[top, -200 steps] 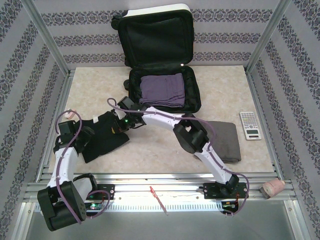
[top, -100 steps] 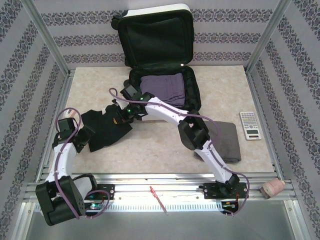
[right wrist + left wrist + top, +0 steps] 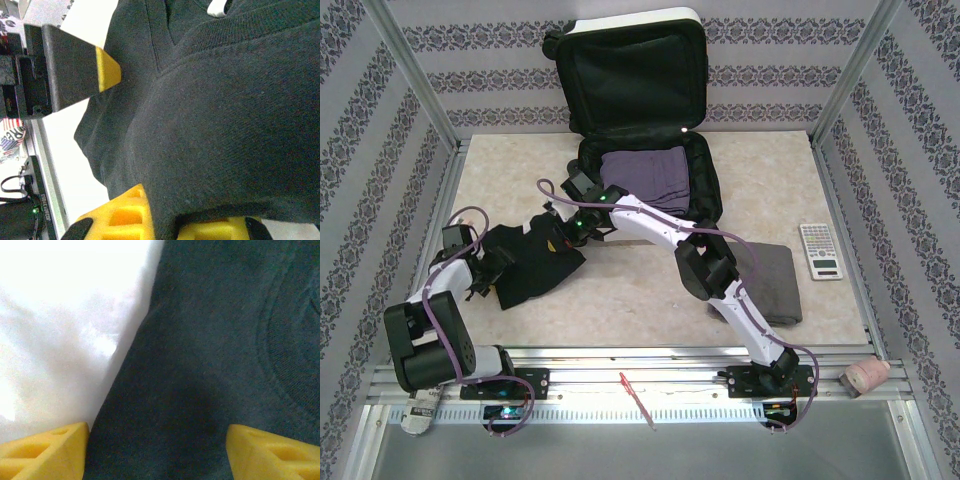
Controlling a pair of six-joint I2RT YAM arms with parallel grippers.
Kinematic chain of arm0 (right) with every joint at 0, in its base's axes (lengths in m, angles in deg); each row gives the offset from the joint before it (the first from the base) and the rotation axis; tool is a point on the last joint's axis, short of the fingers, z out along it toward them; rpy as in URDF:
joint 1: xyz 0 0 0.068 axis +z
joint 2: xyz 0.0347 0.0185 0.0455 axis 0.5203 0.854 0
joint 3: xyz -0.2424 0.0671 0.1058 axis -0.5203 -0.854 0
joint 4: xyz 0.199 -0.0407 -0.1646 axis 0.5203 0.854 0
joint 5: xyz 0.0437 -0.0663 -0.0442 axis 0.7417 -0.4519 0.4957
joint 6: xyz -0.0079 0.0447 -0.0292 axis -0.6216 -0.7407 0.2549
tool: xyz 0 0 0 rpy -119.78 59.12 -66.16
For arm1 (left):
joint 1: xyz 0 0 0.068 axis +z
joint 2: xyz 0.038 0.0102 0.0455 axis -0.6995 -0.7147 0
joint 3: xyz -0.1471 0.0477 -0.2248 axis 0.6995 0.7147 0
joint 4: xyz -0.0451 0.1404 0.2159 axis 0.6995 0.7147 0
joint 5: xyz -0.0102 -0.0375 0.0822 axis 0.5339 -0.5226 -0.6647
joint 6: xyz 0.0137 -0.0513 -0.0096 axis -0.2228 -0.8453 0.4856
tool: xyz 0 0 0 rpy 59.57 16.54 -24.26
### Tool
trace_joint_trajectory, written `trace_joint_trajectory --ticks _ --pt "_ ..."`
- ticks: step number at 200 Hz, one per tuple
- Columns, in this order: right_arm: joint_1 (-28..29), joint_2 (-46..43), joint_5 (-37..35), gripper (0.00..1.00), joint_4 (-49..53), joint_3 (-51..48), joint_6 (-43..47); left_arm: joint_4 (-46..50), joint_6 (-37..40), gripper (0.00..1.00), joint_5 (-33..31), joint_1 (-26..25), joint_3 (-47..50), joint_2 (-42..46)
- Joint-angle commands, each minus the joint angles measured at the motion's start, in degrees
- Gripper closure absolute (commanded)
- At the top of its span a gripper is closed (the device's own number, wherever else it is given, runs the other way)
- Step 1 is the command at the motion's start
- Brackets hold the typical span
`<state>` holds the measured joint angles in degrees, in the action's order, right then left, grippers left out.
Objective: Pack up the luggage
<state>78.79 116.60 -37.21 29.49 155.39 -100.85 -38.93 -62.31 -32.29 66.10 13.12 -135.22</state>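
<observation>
There is one luggage (image 3: 630, 85) on one table (image 3: 640, 300). Folded cloths number two: one purple cloth (image 3: 642, 178) and one grey cloth (image 3: 772, 282). There is one black garment (image 3: 532, 262), one calculator (image 3: 821, 251), one pink roll (image 3: 866, 377) and one thin red stick (image 3: 635, 392). Arms number two, the left arm (image 3: 425, 340) and the right arm (image 3: 720, 285). Each carries one pincer, so two in all: the left pincer (image 3: 157, 450) and the right pincer (image 3: 117, 142), each with two yellow-tipped fingers (image 3: 45, 450).
</observation>
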Motion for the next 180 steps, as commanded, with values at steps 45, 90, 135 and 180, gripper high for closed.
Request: trace_joint_trajectory --ticks 45,90,135,180 --pt "-0.6 1.0 4.0 1.0 1.7 1.5 1.8 -3.0 3.3 0.29 0.0 -2.3 -2.6 -3.4" --pt "-0.3 0.9 4.5 1.0 1.7 1.3 1.8 -1.7 4.6 0.29 -4.2 -5.8 -3.7 -4.5" --pt "-0.2 1.0 5.2 1.0 1.4 1.1 1.4 -2.2 4.7 0.34 -4.3 -10.4 -4.6 -8.0" --pt "-0.2 0.2 5.0 1.0 1.0 -0.2 1.6 -0.7 5.3 0.58 -5.3 -12.2 -6.7 -10.0"
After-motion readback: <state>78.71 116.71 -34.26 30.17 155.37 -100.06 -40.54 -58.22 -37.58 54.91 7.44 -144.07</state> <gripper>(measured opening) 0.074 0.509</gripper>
